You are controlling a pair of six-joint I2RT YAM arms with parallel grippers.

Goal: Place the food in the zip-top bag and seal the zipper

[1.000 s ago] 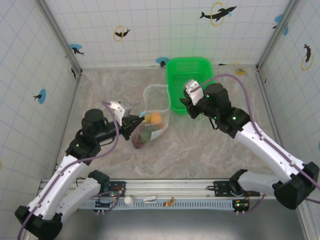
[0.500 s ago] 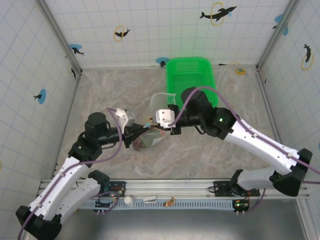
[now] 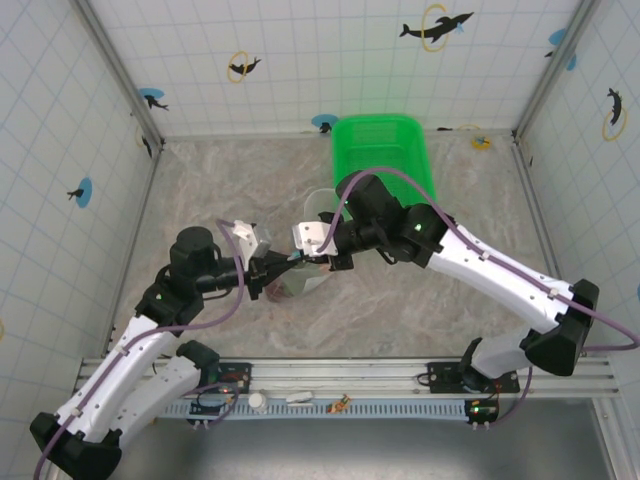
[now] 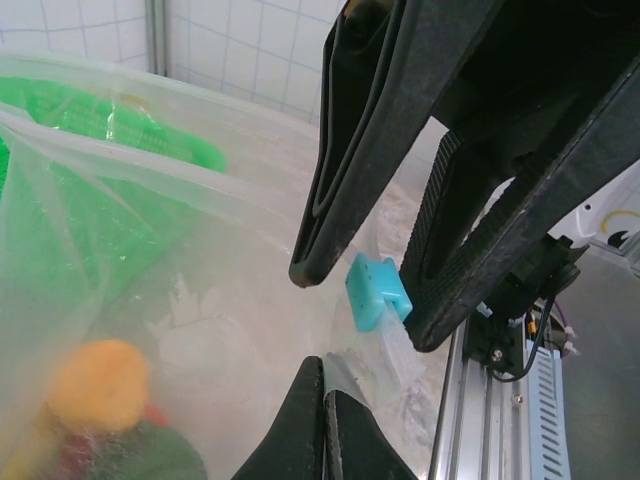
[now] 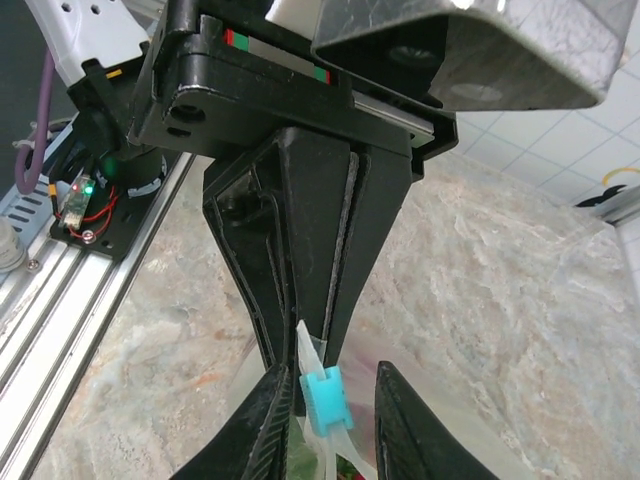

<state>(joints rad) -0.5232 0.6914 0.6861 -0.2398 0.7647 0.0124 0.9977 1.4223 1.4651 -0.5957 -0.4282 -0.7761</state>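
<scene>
The clear zip-top bag lies mid-table with food inside. In the left wrist view an orange piece and a dark green one show through the film. My left gripper is shut on the bag's corner by the zipper end. My right gripper faces it, open, with the fingers either side of the teal tab. The tab touches one right finger. The left gripper's shut fingers stand just behind the tab.
The bright green mesh basket stands at the back, right of centre, and shows through the bag film. Tiled walls close in the table. The aluminium rail runs along the near edge.
My right arm has swung left from the basket to the bag's corner, bringing its open fingers around the teal tab. My left gripper has shifted slightly toward the near rail, still holding the bag.
</scene>
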